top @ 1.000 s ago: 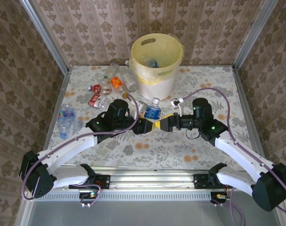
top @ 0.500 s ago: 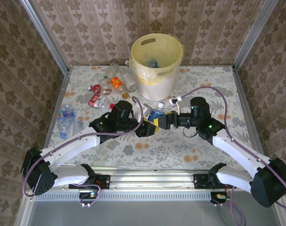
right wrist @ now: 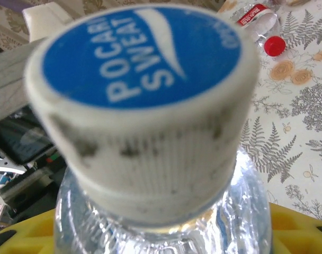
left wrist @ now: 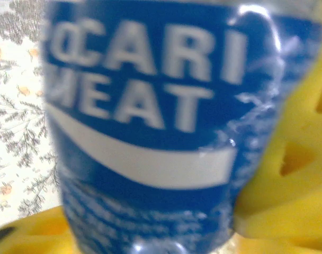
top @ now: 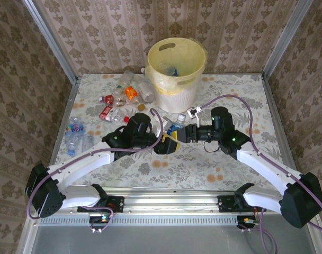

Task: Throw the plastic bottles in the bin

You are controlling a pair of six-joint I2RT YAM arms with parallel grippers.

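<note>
Blue-labelled bottle [left wrist: 150, 132] now in right end effector [top: 177, 132] pinch, earlier apart; left end effector [top: 168, 143] state unclear

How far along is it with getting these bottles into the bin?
Done: at least one bottle shows inside the bin. In hand: the left gripper and right gripper meet on a blue-labelled bottle in the middle. Left: several bottles lie beside the bin, others farther left.
</note>
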